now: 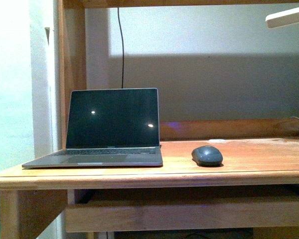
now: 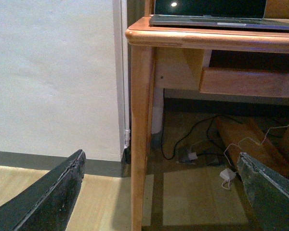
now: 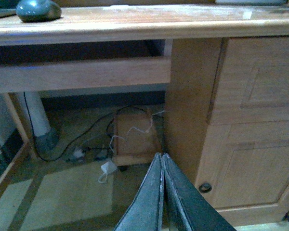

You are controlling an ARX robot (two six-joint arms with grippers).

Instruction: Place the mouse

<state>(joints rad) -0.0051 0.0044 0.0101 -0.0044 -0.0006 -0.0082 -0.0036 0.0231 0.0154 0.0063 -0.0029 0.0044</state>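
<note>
A: Desk [image 1: 249,162] fills the lower frame, laptop [image 1: 112,128] left of centre. What could go wrong?

B: Both arms hang below the desktop. Rising carelessly, one could clip the edge. Left gripper [image 2: 159,192] jaws apart, right gripper [image 3: 162,192] jaws together, empty.

A: The mouse [image 1: 207,155]?

B: Right of centre, just beside the laptop's right; small, dark grey, domed.

My left end effector [image 2: 161,192] hangs low with its dark fingers [image 2: 48,197] spread wide apart, holding nothing. Beyond stands the wooden worktop [image 2: 192,37] on its leg [image 2: 140,139], a laptop [image 2: 216,19] on top, cables [image 2: 197,144] on the floor underneath.
</note>
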